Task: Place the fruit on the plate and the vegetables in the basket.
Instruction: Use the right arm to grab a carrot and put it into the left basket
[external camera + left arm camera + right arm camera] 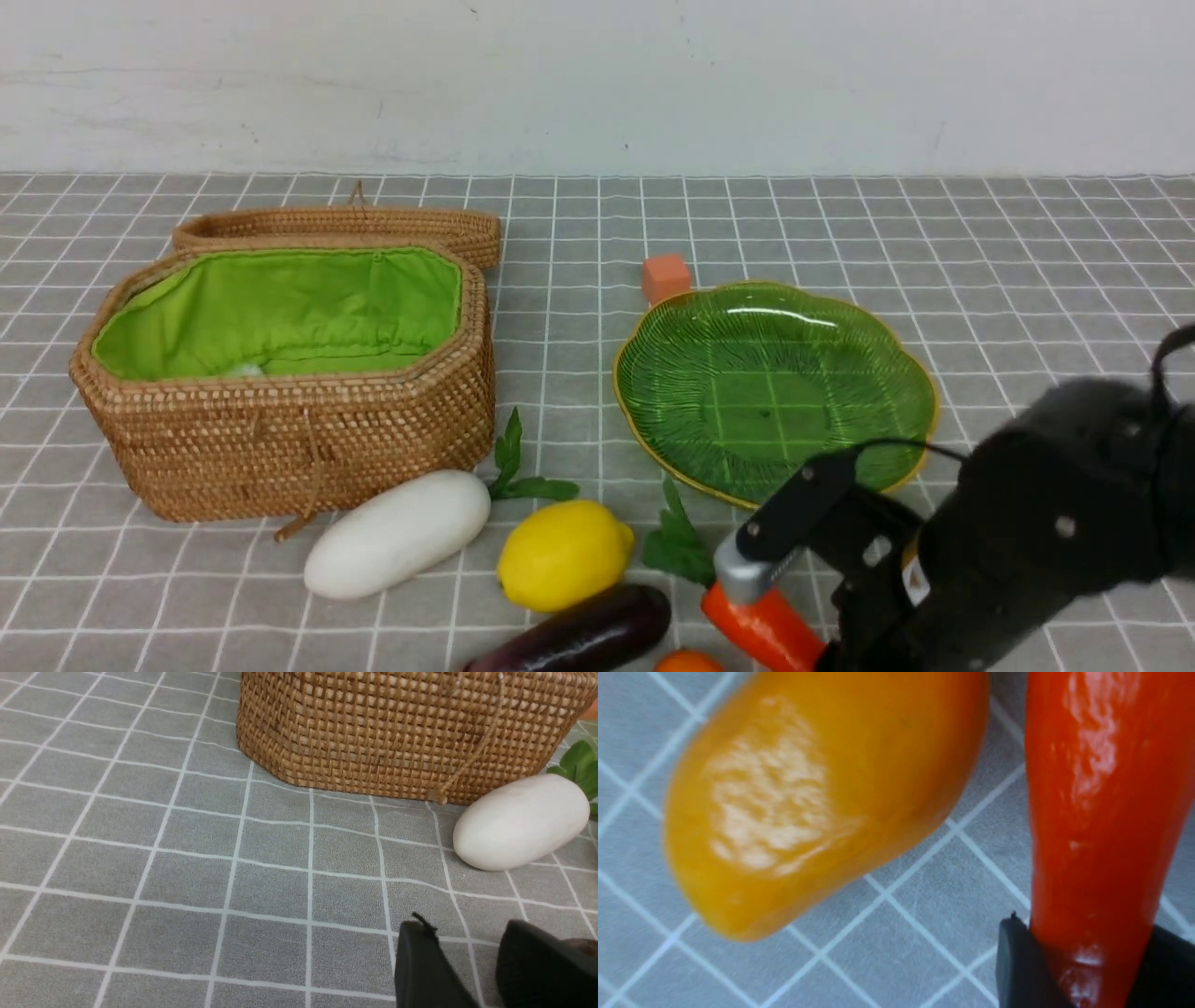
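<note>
My right gripper [761, 588] is shut on the orange-red carrot [766, 630] at the table's front. In the right wrist view its jaws [1092, 956] pinch the carrot [1097, 788], with the glossy orange-yellow mango [808, 793] close beside it. The mango [688, 662] only peeks in at the front edge. The lemon [563, 554], the aubergine [579, 635] and the white vegetable [397, 532] lie in front of the open basket [280, 448]. The green plate [766, 373] holds nothing. My left gripper [467, 952] is open and empty above the cloth, near the white vegetable [521, 821]. A dark brown fruit [581, 947] shows just past one finger.
The basket's lid [373, 229] lies behind the basket. A small orange cube [666, 277] sits at the plate's far edge. The carrot's green leaves [677, 546] lie between the lemon and the plate. The basket's woven wall [397, 732] shows at the top of the left wrist view.
</note>
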`<state>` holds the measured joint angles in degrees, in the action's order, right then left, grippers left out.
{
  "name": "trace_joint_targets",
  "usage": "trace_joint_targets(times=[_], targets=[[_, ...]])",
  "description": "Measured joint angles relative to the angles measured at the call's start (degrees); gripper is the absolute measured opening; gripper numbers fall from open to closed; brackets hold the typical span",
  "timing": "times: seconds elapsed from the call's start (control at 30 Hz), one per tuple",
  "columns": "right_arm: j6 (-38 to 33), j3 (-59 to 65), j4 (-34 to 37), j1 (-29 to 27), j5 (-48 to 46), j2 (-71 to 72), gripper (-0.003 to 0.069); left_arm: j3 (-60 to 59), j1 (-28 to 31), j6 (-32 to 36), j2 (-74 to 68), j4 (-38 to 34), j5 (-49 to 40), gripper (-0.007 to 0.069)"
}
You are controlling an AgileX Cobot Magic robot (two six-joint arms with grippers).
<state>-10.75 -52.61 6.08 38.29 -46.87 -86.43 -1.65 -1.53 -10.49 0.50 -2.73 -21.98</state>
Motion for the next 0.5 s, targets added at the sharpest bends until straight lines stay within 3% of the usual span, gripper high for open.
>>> trace_joint_targets(times=[0.3, 0.37, 0.5], targets=[[-0.98, -16.14, -0.83, 0.00, -5.10, 0.10, 0.0258, 0.00, 0.00, 0.00, 0.00, 0.00, 0.00, 0.0239], [-2.90, -21.29, -0.21, 0.00, -5.54, -1.10, 0.0258, 0.00, 0.00, 0.00, 0.00, 0.00, 0.00, 0.0239], [-11.48, -36.51, 7.54, 0.00, -8.64, -8.11, 0.0258, 0.00, 0.00, 0.00, 0.00, 0.00, 0.00, 0.0239]])
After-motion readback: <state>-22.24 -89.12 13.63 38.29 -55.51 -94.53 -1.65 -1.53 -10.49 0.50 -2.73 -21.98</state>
